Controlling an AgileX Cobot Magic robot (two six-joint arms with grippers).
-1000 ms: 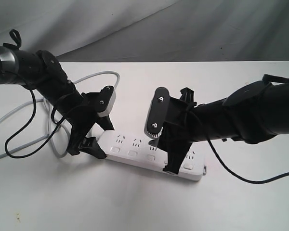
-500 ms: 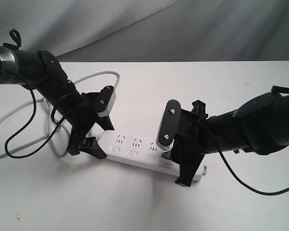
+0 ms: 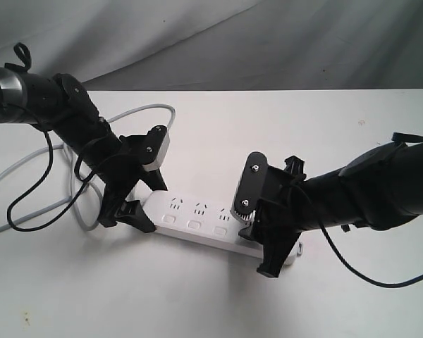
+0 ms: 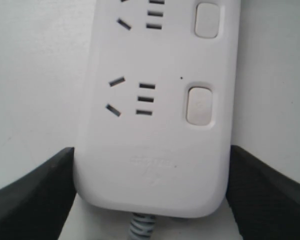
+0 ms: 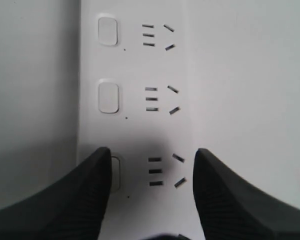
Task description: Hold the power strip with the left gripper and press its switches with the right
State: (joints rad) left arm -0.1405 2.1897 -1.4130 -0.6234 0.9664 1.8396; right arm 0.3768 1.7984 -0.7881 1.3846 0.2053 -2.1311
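The white power strip (image 3: 197, 215) lies flat on the white table (image 3: 197, 296). My left gripper (image 3: 146, 200) is shut on its cord end. In the left wrist view both black fingers (image 4: 35, 195) press the sides of the power strip (image 4: 150, 150), beside a switch (image 4: 198, 105) and the grey cord (image 4: 140, 227). My right gripper (image 3: 259, 243) hovers low over the strip's right part, open. In the right wrist view its fingers (image 5: 85, 195) straddle an outlet on the power strip (image 5: 140, 125); one finger overlaps a switch (image 5: 115, 172). Two more switches (image 5: 109, 96) show beyond.
The grey cord (image 3: 28, 158) loops across the table's left side, with a thin black cable (image 3: 28, 204) hanging from the left arm. Another black cable (image 3: 366, 278) trails below the right arm. A grey cloth backdrop (image 3: 268, 42) rises behind the table.
My right gripper has shifted along the strip toward its right end and dropped lower over it. The left gripper and the strip have stayed still.
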